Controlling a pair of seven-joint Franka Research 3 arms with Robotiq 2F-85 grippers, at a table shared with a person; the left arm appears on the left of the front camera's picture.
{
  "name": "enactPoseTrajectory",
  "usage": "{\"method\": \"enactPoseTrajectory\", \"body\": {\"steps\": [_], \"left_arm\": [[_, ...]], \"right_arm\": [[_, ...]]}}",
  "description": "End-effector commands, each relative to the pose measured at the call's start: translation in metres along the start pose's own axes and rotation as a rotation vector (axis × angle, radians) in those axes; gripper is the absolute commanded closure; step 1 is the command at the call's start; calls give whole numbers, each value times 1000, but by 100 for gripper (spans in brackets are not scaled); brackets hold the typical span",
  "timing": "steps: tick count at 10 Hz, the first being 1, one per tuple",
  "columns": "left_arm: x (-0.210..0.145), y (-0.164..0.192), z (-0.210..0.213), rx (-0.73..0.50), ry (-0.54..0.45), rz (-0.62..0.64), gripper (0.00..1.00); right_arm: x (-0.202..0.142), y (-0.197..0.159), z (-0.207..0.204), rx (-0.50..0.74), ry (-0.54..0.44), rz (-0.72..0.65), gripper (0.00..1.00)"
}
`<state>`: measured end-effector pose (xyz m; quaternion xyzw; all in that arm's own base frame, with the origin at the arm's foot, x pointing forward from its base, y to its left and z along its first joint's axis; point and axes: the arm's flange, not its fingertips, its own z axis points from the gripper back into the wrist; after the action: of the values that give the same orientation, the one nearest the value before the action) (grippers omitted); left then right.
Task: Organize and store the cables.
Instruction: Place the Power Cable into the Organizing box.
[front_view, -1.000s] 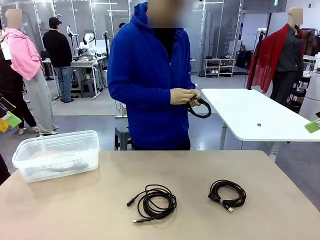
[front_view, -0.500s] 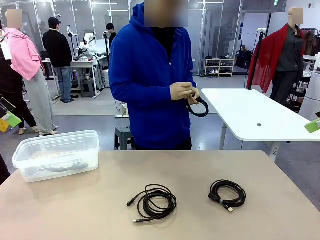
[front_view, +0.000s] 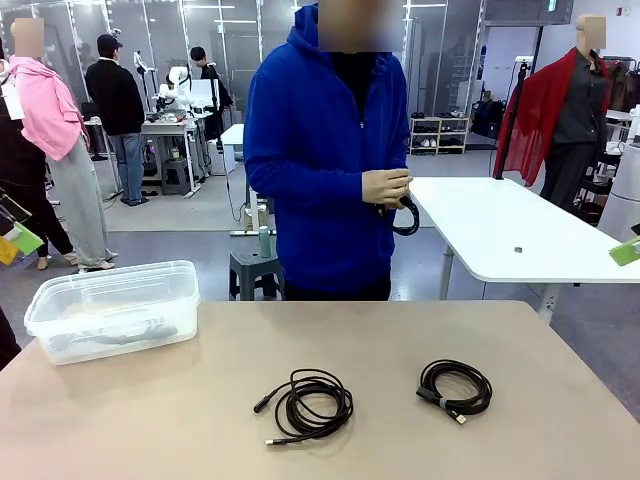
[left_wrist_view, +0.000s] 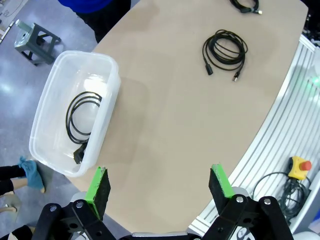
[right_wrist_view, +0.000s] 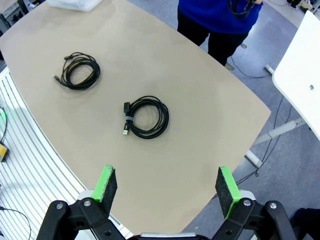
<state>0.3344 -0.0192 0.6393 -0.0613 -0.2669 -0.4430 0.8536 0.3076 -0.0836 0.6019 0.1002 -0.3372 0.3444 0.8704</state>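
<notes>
Since a second ago the person (front_view: 320, 150) has stepped toward the robot's right, hands (front_view: 385, 187) still on a black coil (front_view: 409, 214); nothing on the table (front_view: 150, 420) has moved. One loose coil (front_view: 305, 403) lies mid-table, a tied coil (front_view: 455, 388) to its right, and another cable (left_wrist_view: 82, 120) inside the clear box (left_wrist_view: 109, 107). The left gripper (left_wrist_view: 159, 184) and right gripper (right_wrist_view: 167, 186) hang high, fingers wide apart and empty. Pinching a single strand may unwind the loose coil.
</notes>
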Motion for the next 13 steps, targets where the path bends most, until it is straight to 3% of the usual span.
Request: {"method": "enactPoseTrajectory", "body": {"steps": [1, 13], "left_arm": [[4, 1, 1, 7, 13, 12, 0], [4, 1, 1, 7, 13, 12, 0]], "right_arm": [[-1, -1, 0, 5, -4, 5, 0], [-1, -1, 0, 5, -4, 5, 0]]}}
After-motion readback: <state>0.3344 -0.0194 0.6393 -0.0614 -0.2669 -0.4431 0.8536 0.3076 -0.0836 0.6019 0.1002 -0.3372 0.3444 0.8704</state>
